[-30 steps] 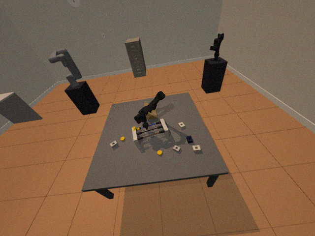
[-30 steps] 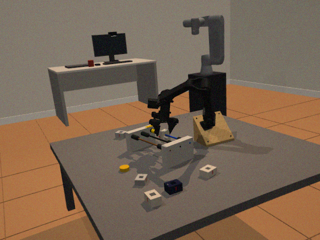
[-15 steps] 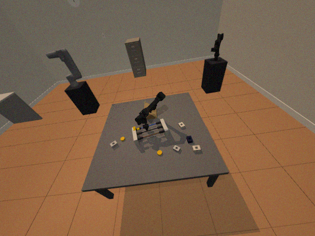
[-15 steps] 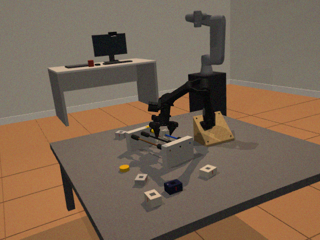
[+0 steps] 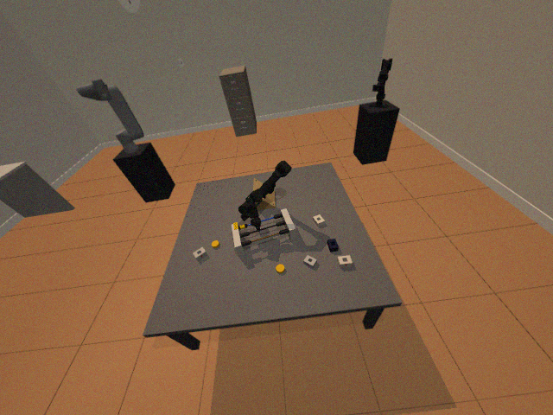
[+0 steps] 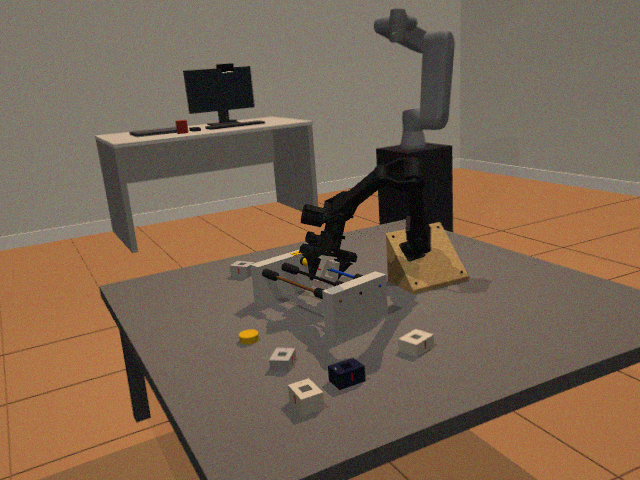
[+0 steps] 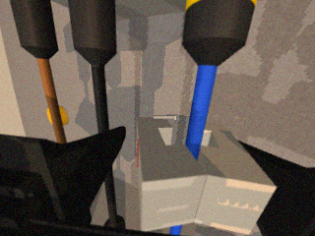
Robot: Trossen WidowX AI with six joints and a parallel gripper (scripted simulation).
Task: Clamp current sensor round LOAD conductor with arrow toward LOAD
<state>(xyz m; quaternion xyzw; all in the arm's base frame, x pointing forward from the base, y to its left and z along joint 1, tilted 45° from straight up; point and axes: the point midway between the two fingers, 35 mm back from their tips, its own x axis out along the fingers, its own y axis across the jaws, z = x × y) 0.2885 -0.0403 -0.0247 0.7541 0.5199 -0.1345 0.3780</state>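
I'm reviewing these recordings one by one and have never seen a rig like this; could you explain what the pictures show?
The machine is a black jointed arm on a wooden wedge, ending in a two-fingered gripper. One picture looks down from above, one looks across the table from the side, and one looks along the fingers from the wrist.

Beneath the gripper, two pale end blocks carry blue, black and brown rods. A pale sensor sits around the blue one. The gripper is open around it, holding nothing. Other small pale blocks, a dark blue block and yellow discs lie about the table.
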